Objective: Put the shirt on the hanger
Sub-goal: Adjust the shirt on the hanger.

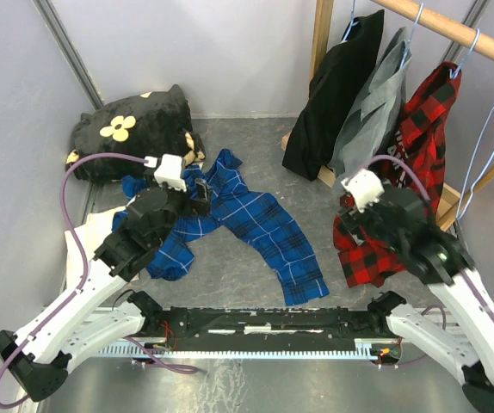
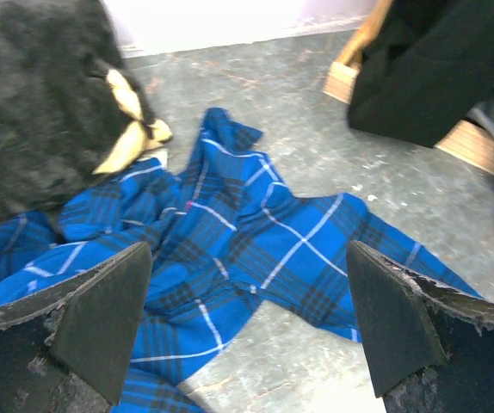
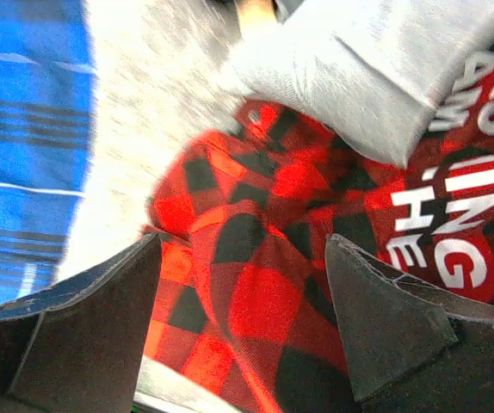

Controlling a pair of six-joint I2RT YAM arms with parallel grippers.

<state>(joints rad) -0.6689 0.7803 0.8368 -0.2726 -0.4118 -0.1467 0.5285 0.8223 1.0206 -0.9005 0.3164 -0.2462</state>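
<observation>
Grey counter (image 1: 256, 146), pale walls (image 1: 230, 52). We are listing the shirt (image 1: 423, 112) as hanging from the rail (image 1: 453, 30), running 1 to 7 o'clock, hem pooling just beneath the right hand (image 3: 243, 245), which is gaping empty; left hand (image 2: 247, 249), likewise, well apart.

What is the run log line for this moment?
left end effector open over blue shirt | right end effector open over red shirt | red shirt hangs from rail

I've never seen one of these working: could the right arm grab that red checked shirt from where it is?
Probably yes. The right gripper hangs open just above the red shirt, with nothing between them; a grey garment overlaps only part of it.
</observation>
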